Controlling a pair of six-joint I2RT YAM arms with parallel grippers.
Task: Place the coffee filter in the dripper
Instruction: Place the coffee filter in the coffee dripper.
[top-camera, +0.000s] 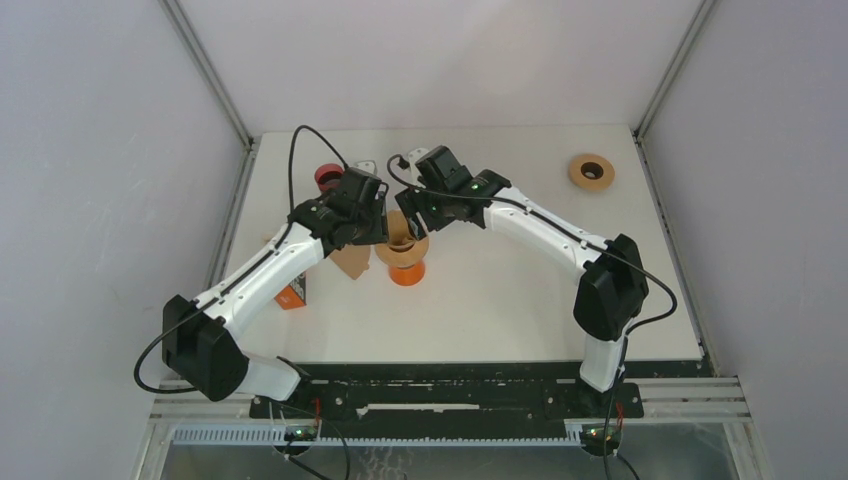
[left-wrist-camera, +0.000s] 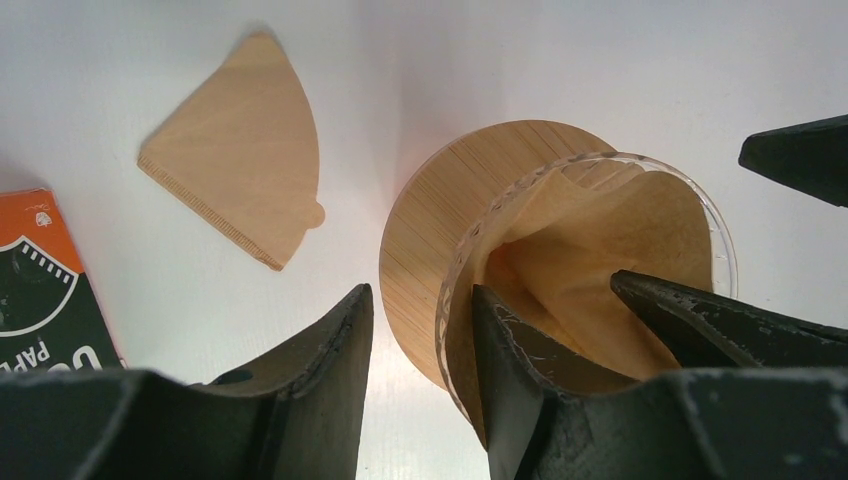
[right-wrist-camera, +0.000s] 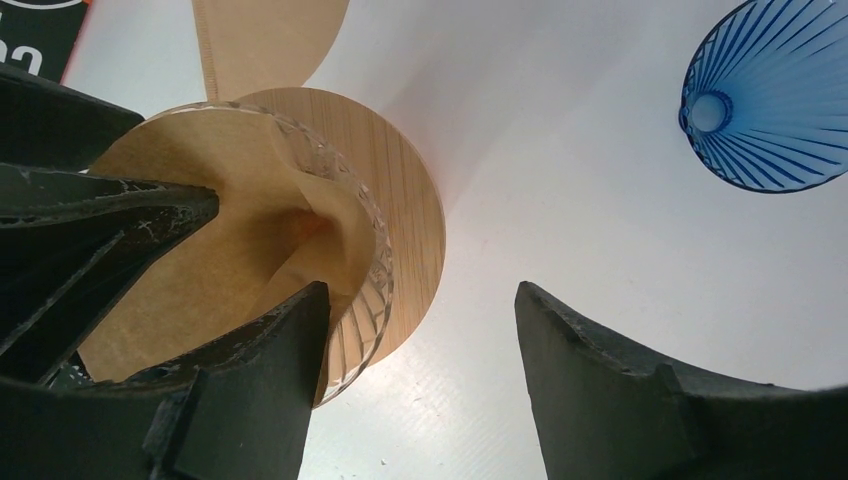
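Note:
A glass dripper with a wooden collar (left-wrist-camera: 440, 210) stands on an orange base (top-camera: 407, 273) mid-table. A brown paper filter (left-wrist-camera: 600, 230) sits opened inside its cone, also shown in the right wrist view (right-wrist-camera: 200, 200). My left gripper (left-wrist-camera: 422, 290) is open and straddles the dripper's near rim, one finger (left-wrist-camera: 510, 370) inside on the filter and the other outside. My right gripper (right-wrist-camera: 420, 290) is open wide, with one finger (right-wrist-camera: 270, 350) over the filter's edge inside the rim (right-wrist-camera: 365, 300) and the other over bare table. Both grippers meet above the dripper (top-camera: 400, 250).
A spare folded filter (left-wrist-camera: 240, 150) lies flat on the table left of the dripper. An orange and black box (left-wrist-camera: 40, 280) lies further left. A blue ribbed dripper (right-wrist-camera: 765, 100) and a red object (top-camera: 326, 176) stand behind. A tape roll (top-camera: 590, 170) sits at the far right.

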